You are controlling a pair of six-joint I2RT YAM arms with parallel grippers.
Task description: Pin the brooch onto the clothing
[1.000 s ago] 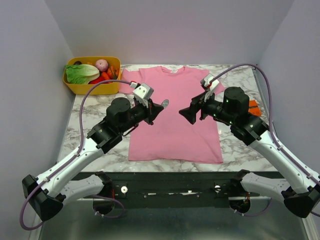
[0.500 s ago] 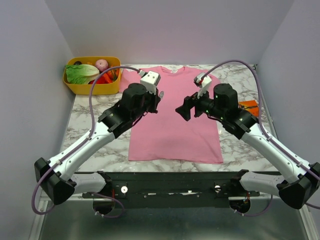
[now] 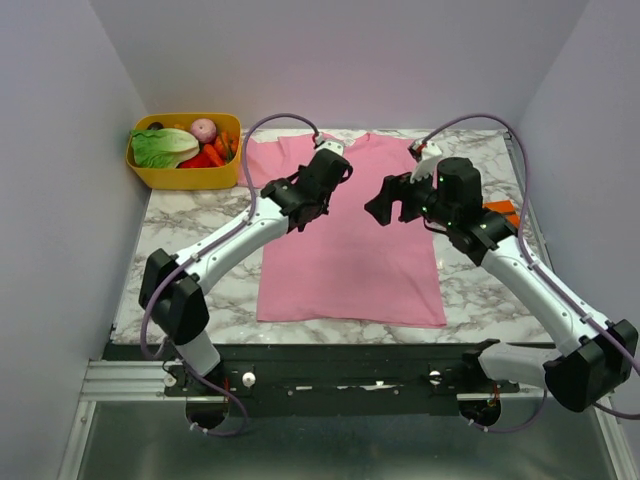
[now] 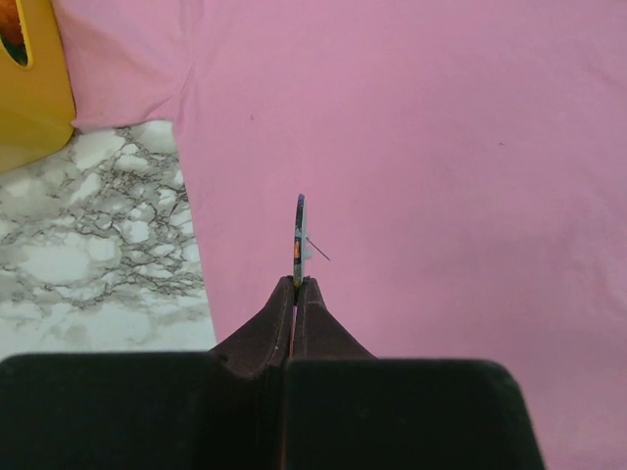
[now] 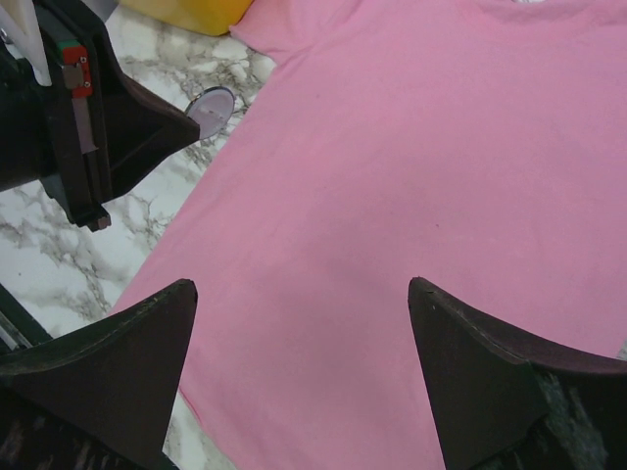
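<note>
Left claw, pinching the brooch, has advanced over the upper chest of the clothing; right claw, spread wide, has followed, so pinning seems imminent.

I read no text, label, brand, number or sign in any view. The brooch stood edge-on to the left wrist camera. The orange item at the table's right edge was too small to read.
</note>
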